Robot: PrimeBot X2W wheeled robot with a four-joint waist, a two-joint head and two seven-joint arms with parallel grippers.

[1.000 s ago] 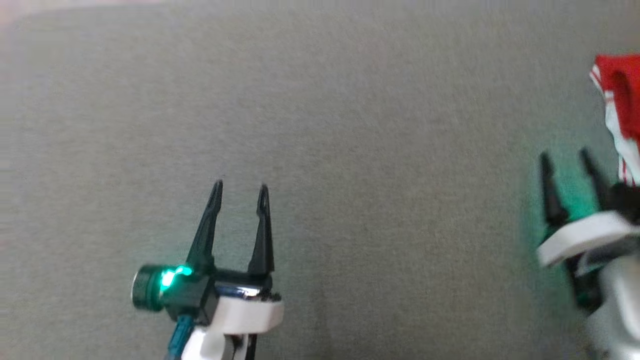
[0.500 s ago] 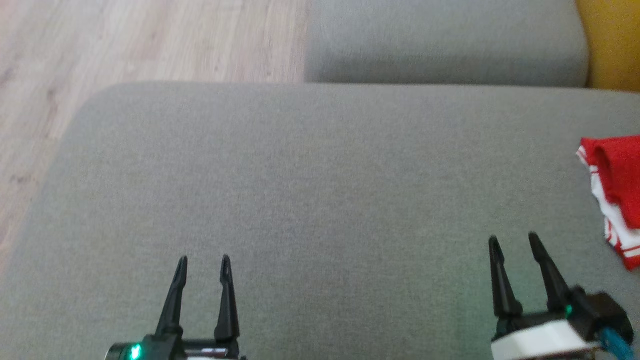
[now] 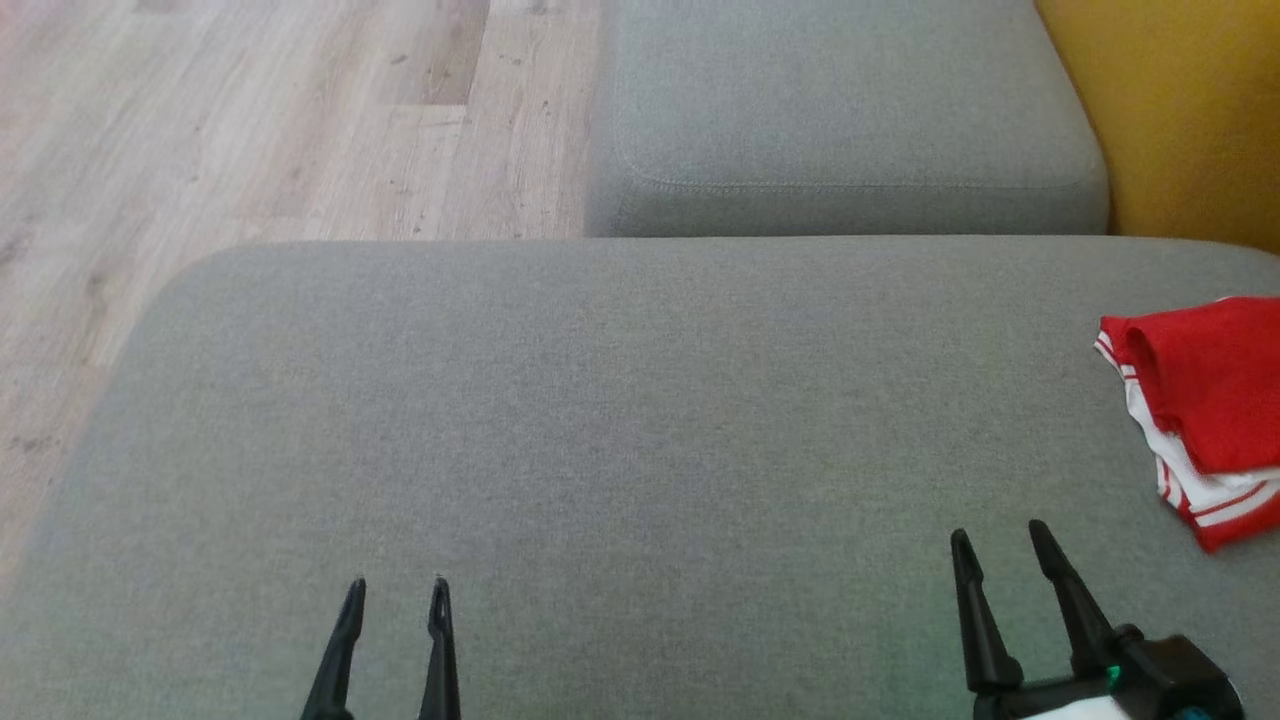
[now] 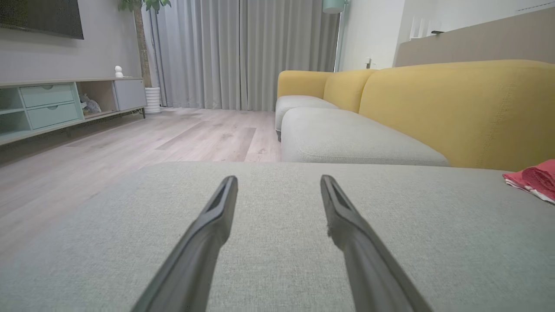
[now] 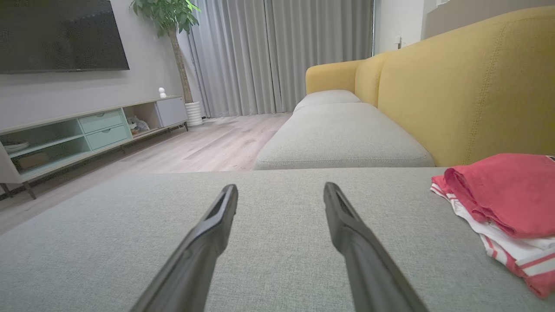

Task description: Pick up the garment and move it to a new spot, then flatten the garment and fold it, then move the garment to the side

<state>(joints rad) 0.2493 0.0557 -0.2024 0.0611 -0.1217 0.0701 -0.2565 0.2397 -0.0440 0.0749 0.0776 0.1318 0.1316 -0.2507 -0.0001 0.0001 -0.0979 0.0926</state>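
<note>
Stock list, L to R, head view unless noted.

1. Floor point(image 3: 250, 130): pale wood planks, upper L corner and down the L edge.
2. TV cabinet point(image 4: 56, 104): L wrist view, far L along the wall; mint drawers, open shelves. Dark TV point(image 5: 60, 34) on the wall above it in R wrist view.
3. Left gripper point(image 3: 398, 583): bottom edge, L of centre. Two dark fingers apart, nothing btwn them, tips over bare cushion.
4. Big grey cushion point(image 3: 600, 420): broad, centre; both grippers over its near part.
5. Second grey cushion point(image 3: 840, 110): top centre, just beyond the big one.
6. Curtains point(image 4: 243, 52): grey, floor-length, back of room; potted plant point(image 5: 167, 13) at their L.
7. Right gripper point(image 3: 998, 530): bottom R. Fingers apart, empty, near the garment but not touching it.
8. Garment point(image 3: 1210, 390): red w/ white bands and red stripes, folded in layers, lying at the R edge of the big cushion, partly cut off by the frame; R of the right gripper.
9. Sofa back point(image 3: 1190, 110): yellow, top R corner, behind the garment.
</note>
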